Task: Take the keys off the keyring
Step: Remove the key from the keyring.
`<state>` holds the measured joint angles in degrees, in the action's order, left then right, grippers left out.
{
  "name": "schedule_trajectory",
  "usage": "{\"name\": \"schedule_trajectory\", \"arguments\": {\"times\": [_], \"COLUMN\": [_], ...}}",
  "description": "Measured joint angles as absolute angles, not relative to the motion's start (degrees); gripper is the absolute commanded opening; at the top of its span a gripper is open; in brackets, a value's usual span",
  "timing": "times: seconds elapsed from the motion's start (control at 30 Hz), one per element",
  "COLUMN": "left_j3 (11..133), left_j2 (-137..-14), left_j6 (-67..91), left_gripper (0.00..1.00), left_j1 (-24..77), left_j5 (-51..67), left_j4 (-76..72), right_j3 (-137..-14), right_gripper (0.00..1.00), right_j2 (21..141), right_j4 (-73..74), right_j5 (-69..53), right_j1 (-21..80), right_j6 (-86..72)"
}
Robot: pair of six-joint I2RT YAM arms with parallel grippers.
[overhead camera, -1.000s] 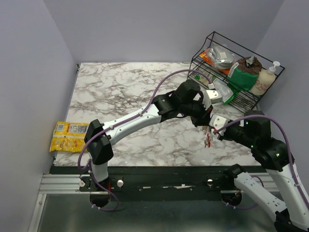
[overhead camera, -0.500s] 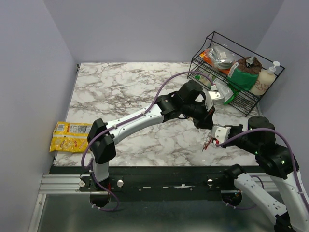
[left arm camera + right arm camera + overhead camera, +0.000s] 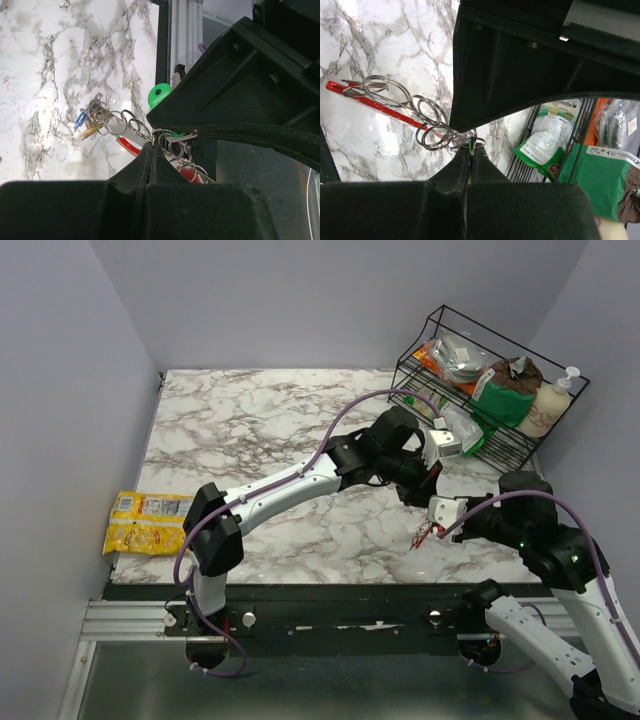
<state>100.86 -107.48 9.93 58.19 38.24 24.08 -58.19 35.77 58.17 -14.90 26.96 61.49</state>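
Overhead view: both arms converge right of centre over the marble tabletop [image 3: 260,420]. Left arm stretches in from lower left; right arm bends in from lower right. The two claws sit nose to nose, nearly touching.

Left claw [image 3: 152,146]: clenched, tips pressed together on the split rings [image 3: 122,121], pinching a small wire loop at the near end of the chain.

Right claw [image 3: 470,151]: clenched as well, nipping a cluster of the same small rings right at its tips.

The keys [image 3: 426,534] hang as a bunch just below the right claw, lower right of centre in the overhead view. Cannot tell whether they touch the marble. In the left wrist view, green key head [image 3: 159,95] at centre, against the other claw's black body. Blue key [image 3: 80,120] and yellow key [image 3: 91,133] lie at the far left end of the ring chain.

The keyring [image 3: 395,114]: red bar slanting from the upper left of the right wrist view toward the claw tips, a large ring looped over it.

Wire basket [image 3: 505,450] of packets in the upper right corner. Yellow snack packet [image 3: 143,521] at the left tabletop edge, well apart.
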Motion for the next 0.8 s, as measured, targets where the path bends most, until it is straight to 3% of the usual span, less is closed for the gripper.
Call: {"name": "schedule_trajectory", "arguments": {"times": [0.43,0.8], "left_j3": [101.9,101.7], "left_j2": [-107.9,-107.6], "left_j6": [9.9,9.4], "left_gripper": [0.00,0.00], "left_j1": [58.2,58.2], "left_j5": [38.3,38.0], "left_j4": [25.8,23.1], "right_j3": [-60.1,-54.5], "right_gripper": [0.01,0.01], "right_j2": [37.9,30.3], "right_j4": [59.1,52.3], "right_j5": [-12.3,-8.6], "right_j1": [29.3,29.4], "right_j6": [60.9,56.3]}}
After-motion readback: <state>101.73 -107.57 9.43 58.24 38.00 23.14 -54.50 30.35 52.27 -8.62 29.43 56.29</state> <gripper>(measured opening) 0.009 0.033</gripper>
